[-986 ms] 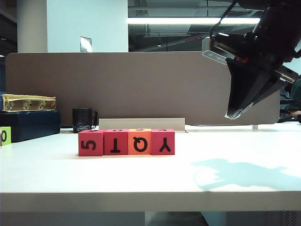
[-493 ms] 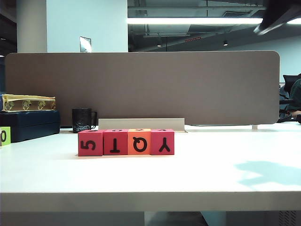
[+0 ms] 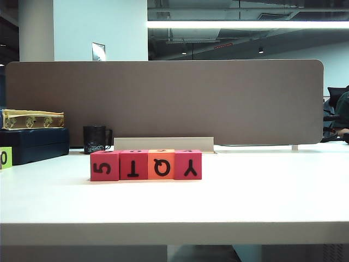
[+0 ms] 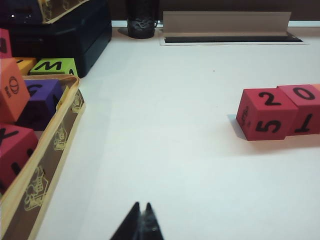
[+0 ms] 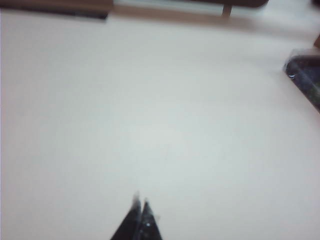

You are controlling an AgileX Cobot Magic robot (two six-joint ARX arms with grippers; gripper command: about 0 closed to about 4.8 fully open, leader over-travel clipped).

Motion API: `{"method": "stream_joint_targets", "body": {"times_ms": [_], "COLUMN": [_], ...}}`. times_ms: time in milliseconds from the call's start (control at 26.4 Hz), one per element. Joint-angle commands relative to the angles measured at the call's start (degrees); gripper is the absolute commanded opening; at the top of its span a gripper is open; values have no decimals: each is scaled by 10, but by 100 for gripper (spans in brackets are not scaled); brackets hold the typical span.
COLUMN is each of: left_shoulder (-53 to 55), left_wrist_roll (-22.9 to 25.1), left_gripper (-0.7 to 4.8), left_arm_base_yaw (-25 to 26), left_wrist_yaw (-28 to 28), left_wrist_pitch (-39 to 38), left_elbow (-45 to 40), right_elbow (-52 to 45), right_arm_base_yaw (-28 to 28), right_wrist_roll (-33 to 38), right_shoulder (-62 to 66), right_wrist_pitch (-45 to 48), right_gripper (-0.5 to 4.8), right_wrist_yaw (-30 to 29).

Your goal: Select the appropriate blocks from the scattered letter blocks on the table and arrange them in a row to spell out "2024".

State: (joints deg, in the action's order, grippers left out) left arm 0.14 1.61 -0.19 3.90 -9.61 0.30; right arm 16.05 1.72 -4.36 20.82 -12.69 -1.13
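Right hand [image 5: 139,204] has withdrawn from the exterior view; both hands shut, empty.
Blocks [image 3: 146,165] sit touching in a row mid-surface [image 3: 262,202]; left hand [image 4: 141,212] hovers nearby. Light, soft foam likely: pinch opposite side faces.

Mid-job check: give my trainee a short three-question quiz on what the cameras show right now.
1. True or false: the four blocks sit touching in one row on the table.
2. In the exterior view, what colour is the block third from the left? A pink-red, B orange, C green.
3. In the left wrist view, which digits show on top of the two visible row blocks?

Key
1. True.
2. B, the orange block.
3. 2 on the end block, 0 on its neighbour.

Both the left gripper and right gripper hang over bare table, jaws shut, holding nothing.
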Motion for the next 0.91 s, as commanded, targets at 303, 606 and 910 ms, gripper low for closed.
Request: {"method": "stream_joint_targets", "body": {"times_ms": [303, 606, 910], "left_shoulder": [0, 0, 0], "left_wrist_roll": [-1, -1, -1], "left_gripper": [-5, -5, -5], "left_arm_base_yaw": [0, 0, 0], "left_wrist_yaw": [2, 2, 2], "left_wrist_pitch": [-6, -6, -6], "left_elbow": [1, 1, 1], "right_elbow": [-124, -160, -160], "right_arm_base_yaw": [-9, -10, -10], "right_wrist_roll": [61, 60, 39], "right_shoulder": [-169, -202, -209], "right_wrist_pitch": [40, 32, 20], "right_gripper": [-1, -1, -1], "right_wrist_yaw": [12, 12, 12]}}
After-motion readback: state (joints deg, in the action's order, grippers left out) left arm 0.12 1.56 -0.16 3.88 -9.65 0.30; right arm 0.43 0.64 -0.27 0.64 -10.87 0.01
